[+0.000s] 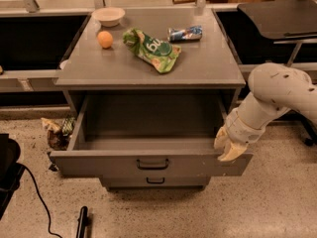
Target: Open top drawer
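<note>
The top drawer (99,163) is pulled far out of the grey cabinet (148,73). Its deep grey box looks empty inside. A small black loop handle (152,164) sits at the centre of its flat front. My gripper (229,145) is at the drawer's front right corner, resting on or against the top edge of the front panel. The white arm (277,93) reaches in from the right. A narrower drawer (154,181) with a similar black handle shows below, closed.
On the cabinet top lie a white bowl (108,16), an orange (104,39), a green chip bag (151,49) and a blue can (184,33). Crumpled trash (57,131) lies on the floor at left. A black cable (37,197) and a black object (82,221) lie in front.
</note>
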### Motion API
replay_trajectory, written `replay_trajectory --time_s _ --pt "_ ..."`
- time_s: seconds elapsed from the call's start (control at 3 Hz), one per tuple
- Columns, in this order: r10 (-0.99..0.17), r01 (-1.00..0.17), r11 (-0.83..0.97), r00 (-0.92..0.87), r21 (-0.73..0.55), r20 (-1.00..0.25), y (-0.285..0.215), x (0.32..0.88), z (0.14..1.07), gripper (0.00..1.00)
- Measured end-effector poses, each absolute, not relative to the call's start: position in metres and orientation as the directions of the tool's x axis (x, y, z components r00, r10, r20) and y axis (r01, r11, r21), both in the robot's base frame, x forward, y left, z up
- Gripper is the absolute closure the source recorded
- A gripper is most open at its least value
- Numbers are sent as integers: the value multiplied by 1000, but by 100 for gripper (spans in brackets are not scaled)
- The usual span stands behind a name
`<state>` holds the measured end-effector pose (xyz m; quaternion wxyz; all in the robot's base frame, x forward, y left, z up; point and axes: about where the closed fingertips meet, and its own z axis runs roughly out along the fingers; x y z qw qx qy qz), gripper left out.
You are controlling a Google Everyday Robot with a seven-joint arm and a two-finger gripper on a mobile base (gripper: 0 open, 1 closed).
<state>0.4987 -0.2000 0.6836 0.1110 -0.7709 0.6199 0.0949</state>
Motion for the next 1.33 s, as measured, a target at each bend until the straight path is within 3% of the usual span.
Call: replay_trajectory --time_s 0.67,1.0,1.33 --pt "-935 -977 -207 213 -54 -284 -200 499 684 11" --pt "-942 -978 -192 207 -82 -263 -214 501 713 0" --pt "-951 -977 -169 196 -127 -238 -229 503 749 0"
